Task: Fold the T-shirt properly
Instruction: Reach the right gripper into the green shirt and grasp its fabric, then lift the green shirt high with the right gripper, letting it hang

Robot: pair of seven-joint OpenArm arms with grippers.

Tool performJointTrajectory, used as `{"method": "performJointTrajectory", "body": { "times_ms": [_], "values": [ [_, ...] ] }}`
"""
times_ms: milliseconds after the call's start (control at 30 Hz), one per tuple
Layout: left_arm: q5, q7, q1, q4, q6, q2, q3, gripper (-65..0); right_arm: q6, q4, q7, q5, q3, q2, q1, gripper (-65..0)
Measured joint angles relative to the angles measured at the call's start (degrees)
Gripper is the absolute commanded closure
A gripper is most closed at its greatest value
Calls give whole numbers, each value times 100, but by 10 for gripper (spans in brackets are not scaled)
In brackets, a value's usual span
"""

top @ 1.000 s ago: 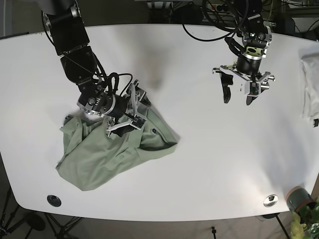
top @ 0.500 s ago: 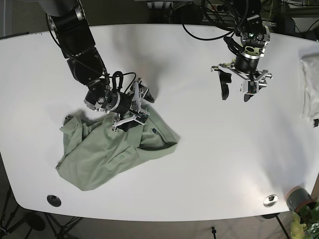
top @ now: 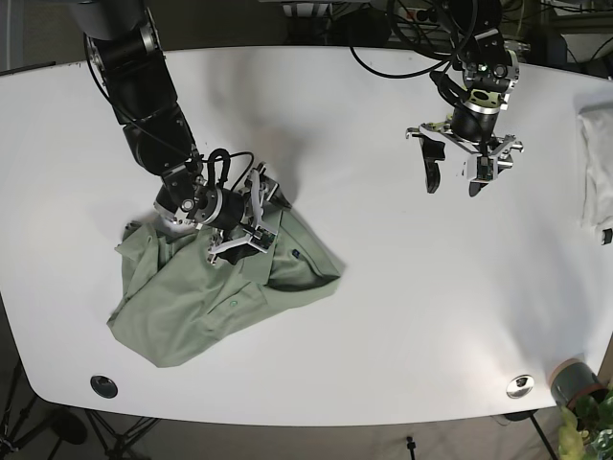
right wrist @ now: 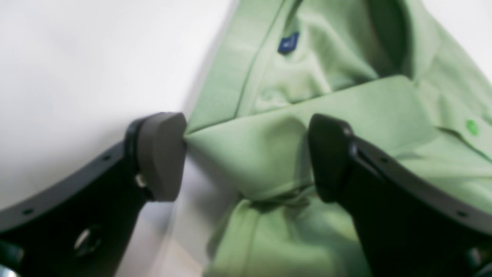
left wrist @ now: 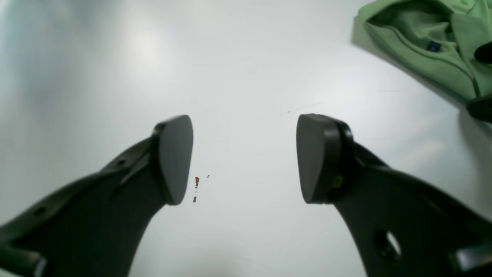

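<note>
On the white table (top: 383, 316), the green T-shirt (top: 206, 292) lies crumpled toward the near-left part of the surface, its collar end pointing toward the table's middle and its wider body spreading toward the left front edge. A small blue label (right wrist: 288, 42) shows inside the neck opening, and a green button (right wrist: 472, 127) sits on the placket beside it.

At the T-shirt's upper edge, the right gripper (top: 244, 225) is down on the cloth with its jaws apart; in the right wrist view a raised fold of green fabric sits between the two fingers (right wrist: 161, 154), one finger touching the tip of that fold, the other just beside it. The jaws are not pressed together on the cloth.

Well away from the T-shirt, over the bare far-right part of the table, the left gripper (top: 458, 182) hangs with its jaws spread wide and nothing between them. Its wrist view shows only tabletop under the fingers (left wrist: 175, 157), a few small reddish specks (left wrist: 196, 188) there, and the T-shirt's collar off in the upper right corner.
</note>
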Motion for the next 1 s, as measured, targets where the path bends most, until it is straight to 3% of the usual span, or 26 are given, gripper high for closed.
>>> {"method": "performJointTrajectory", "body": {
  "times_ms": [233, 333, 467, 600, 1000],
  "values": [
    [0, 0, -2, -2, -2, -2, 9, -399, -22, -87, 50, -4, 0, 44, 57, -450],
    [0, 0, -2, -2, -2, -2, 11, -399, -17, -90, 68, -4, 0, 44, 46, -347],
    [0, 0, -2, -2, -2, -13, 9, -399, -20, -92, 79, 0, 0, 42, 26, -146],
    [0, 0, -2, -2, -2, -13, 9, -399, -42, -92, 114, 0, -17, 22, 24, -11],
    [-2, -2, -111, -9, -2, -13, 0, -399, -31, 748, -356, -24, 2, -98, -170, 0]
  ]
}}
